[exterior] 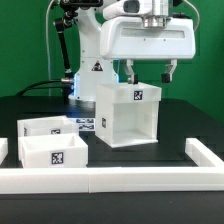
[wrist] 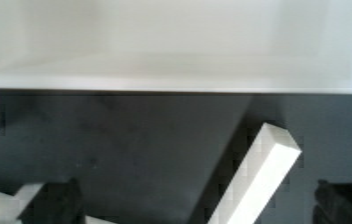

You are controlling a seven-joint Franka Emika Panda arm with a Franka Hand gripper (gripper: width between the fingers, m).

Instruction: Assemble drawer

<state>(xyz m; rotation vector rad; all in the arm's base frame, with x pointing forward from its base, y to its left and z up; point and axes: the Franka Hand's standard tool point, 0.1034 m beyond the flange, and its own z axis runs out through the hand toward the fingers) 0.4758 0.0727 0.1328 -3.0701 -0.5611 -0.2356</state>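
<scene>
Low border wall [exterior: 100,181] aside, the drawer housing [exterior: 112,118] stands just behind the tool [exterior: 149,72], which hangs spread wide and empty. Looks like light, stiff, slick plastic; I'd pinch a thin upper wall

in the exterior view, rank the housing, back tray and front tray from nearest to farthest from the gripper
1. housing: just behind the gripper.
2. back tray and front tray: both at the exterior view's left, too close to call.

The spread tool [exterior: 148,73] hangs in front of the housing [exterior: 122,122], with front tray [exterior: 40,153] and rear tray [exterior: 38,128] alongside.
</scene>
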